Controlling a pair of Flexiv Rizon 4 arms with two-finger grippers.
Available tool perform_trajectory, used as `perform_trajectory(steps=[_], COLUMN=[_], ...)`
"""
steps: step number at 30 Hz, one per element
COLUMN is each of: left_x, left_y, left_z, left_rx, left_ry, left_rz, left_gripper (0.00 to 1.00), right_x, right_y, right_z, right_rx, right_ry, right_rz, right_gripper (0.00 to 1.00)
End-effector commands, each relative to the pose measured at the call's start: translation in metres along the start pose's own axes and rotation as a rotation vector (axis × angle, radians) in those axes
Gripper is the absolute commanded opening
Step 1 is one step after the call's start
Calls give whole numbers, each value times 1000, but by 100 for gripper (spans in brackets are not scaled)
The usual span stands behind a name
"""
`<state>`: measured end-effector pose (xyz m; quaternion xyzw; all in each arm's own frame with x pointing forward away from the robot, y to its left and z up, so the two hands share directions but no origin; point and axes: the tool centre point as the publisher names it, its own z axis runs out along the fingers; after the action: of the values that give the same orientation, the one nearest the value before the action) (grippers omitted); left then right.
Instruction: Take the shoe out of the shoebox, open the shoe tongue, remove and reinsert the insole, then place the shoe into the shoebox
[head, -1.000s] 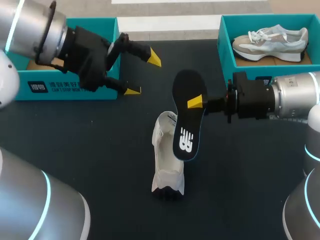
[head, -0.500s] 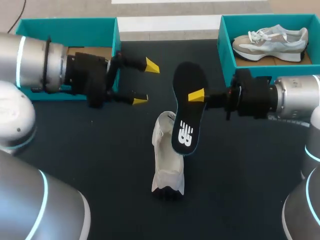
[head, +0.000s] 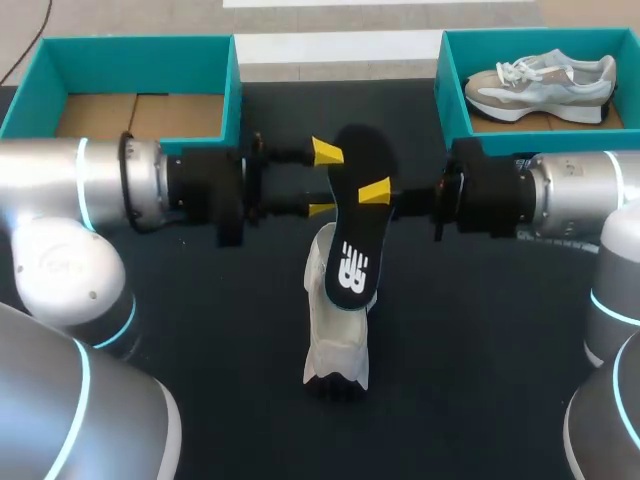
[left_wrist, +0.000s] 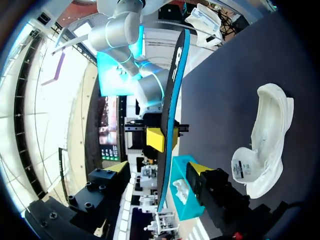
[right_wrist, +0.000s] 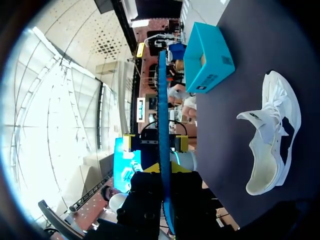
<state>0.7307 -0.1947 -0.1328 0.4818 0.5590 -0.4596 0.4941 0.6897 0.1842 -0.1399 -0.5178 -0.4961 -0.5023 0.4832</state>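
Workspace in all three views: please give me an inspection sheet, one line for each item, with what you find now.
Surface: dark table, a teal shoebox at each far corner.
Job's things: white shoe on the table between the arms; black insole out of it, held in the air; left shoebox shows only its cardboard floor.
Clutter: grey shoe lies in the right shoebox.
End effectors: right end effector shut on the insole; left end effector open, one finger on either side of the insole, not gripping.
Cables: a thin dark one on the floor beyond the table, at the far left.
Surroundings: a large hall with people and screens beyond the table.
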Motion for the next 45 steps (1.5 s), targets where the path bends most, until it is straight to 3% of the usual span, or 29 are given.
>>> perform_trajectory(steps=[1, 16, 21, 23, 25, 26, 27, 28, 31, 33, 35, 37, 45], left_x=[3, 8, 10, 11, 12, 13, 14, 15, 17, 15, 14, 13, 14], left_y=[5, 4, 5, 5, 4, 3, 2, 1, -1, 1, 3, 6, 2], left_z=[17, 32, 34, 35, 37, 38, 38, 37, 30, 22, 15, 8, -10], left_rx=[-5, -8, -19, -18, -14, -11, -8, -2, 12, 8, 1, -5, 31], left_ry=[-73, -83, -85, -84, -78, -76, -65, -55, -26, -15, -3, 3, 56], left_rz=[-1, -23, -31, -35, -41, -43, -57, -77, -145, -174, -191, -192, -307], left_gripper=[53, 36, 16, 0, 0, 0, 0, 0, 0, 0, 0, 0, 0], right_x=[0, -1, -2, -3, -3, -3, -3, -2, -7, -11, -13, -12, -5], right_y=[2, 0, -1, -1, -1, -2, -3, -4, -9, -13, -18, -21, -30], right_z=[8, 9, 11, 12, 12, 11, 9, 5, -12, -24, -36, -45, -68], right_rx=[2, -2, -1, 2, 5, 6, -9, -33, -88, -113, -151, -174, -170], right_ry=[-5, -11, -7, -5, -4, -23, -33, -27, -38, -110, -69, -97, -186], right_rz=[2, 3, 4, 5, 3, -4, -28, -61, -87, -73, -127, -157, -379], right_gripper=[0, 0, 0, 0, 0, 8, 49, 100, 100, 100, 100, 100, 100])
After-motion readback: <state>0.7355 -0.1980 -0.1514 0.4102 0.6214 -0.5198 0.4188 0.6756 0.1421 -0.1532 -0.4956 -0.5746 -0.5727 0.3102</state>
